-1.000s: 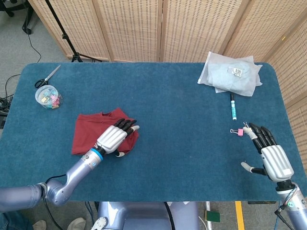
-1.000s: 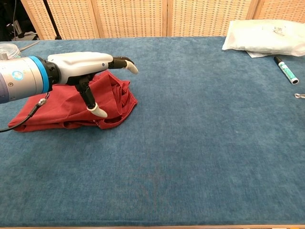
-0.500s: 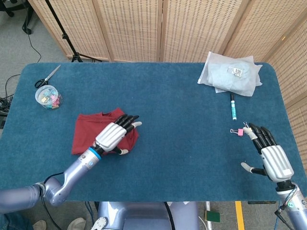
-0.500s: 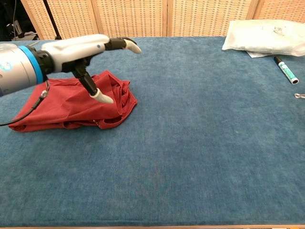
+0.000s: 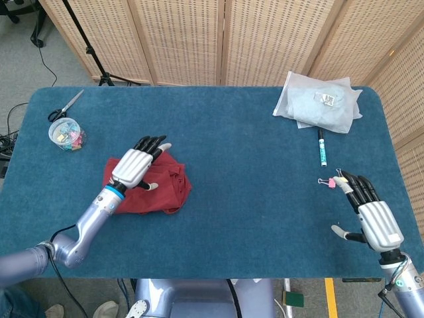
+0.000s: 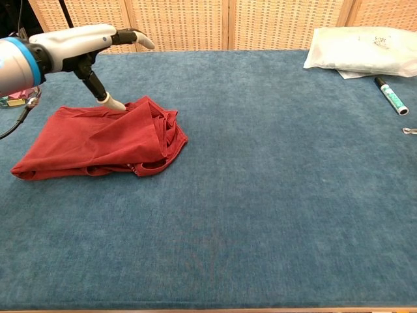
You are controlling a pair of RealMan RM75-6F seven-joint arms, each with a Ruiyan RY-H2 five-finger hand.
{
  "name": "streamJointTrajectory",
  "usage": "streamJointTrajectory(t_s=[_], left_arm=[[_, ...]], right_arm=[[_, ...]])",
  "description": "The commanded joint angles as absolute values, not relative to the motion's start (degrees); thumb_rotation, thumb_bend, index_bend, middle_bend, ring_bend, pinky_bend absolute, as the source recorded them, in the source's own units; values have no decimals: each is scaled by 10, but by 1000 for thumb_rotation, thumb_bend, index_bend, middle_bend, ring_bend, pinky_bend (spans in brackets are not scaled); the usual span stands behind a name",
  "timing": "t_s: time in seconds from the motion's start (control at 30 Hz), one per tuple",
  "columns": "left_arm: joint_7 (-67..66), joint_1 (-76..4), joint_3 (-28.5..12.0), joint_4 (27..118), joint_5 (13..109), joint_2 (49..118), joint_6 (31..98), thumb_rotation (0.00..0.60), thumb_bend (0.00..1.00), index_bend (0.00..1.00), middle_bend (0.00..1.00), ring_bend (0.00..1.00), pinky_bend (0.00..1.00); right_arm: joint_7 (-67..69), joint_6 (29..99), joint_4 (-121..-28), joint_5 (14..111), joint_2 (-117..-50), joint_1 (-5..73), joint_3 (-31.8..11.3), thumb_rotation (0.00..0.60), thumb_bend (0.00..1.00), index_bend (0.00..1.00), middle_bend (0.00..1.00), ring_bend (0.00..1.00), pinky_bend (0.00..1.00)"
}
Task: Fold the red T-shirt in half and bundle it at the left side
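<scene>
The left hand (image 5: 134, 167) hovers open and empty above the bundled red T-shirt (image 6: 104, 140); a careless fingertip could snag a fold and undo it.

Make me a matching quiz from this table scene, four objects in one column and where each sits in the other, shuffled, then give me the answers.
Things:
1. red T-shirt
2. scissors
3. marker pen
4. right hand

Places:
A. far left corner of the table
B. near right edge, fingers spread, holding nothing
C. bundled on the left half, under the left hand
D. right half, just in front of the white plastic bag

Pairs: 1-C, 2-A, 3-D, 4-B
</scene>
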State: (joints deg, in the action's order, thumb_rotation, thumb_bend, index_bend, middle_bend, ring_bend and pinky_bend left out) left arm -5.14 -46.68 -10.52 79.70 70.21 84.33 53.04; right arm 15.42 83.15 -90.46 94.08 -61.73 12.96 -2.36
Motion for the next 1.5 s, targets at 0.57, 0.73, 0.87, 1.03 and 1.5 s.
streamJointTrajectory(t_s=[0.57, 0.73, 0.87, 1.03, 1.5], left_arm=[[-205, -547, -117, 651, 595, 934, 446, 600, 164, 248, 0, 0, 0], [-184, -551, -123, 642, 599, 934, 438, 600, 170, 258, 0, 0, 0], [-169, -550, -129, 640, 606, 927, 444, 600, 172, 261, 0, 0, 0], [-170, -554, -131, 627, 600, 927, 439, 600, 179, 272, 0, 0, 0], [-159, -566, -118, 581, 610, 978, 417, 600, 194, 356, 0, 0, 0]], right_arm=[[161, 818, -894, 919, -619, 132, -30, 600, 0, 0, 0, 0, 0], [161, 815, -893, 916, -619, 133, -31, 600, 0, 0, 0, 0, 0], [161, 813, -893, 915, -619, 134, -31, 600, 0, 0, 0, 0, 0], [158, 811, -894, 917, -620, 135, -30, 600, 0, 0, 0, 0, 0], [160, 808, -893, 913, -620, 135, -31, 600, 0, 0, 0, 0, 0]])
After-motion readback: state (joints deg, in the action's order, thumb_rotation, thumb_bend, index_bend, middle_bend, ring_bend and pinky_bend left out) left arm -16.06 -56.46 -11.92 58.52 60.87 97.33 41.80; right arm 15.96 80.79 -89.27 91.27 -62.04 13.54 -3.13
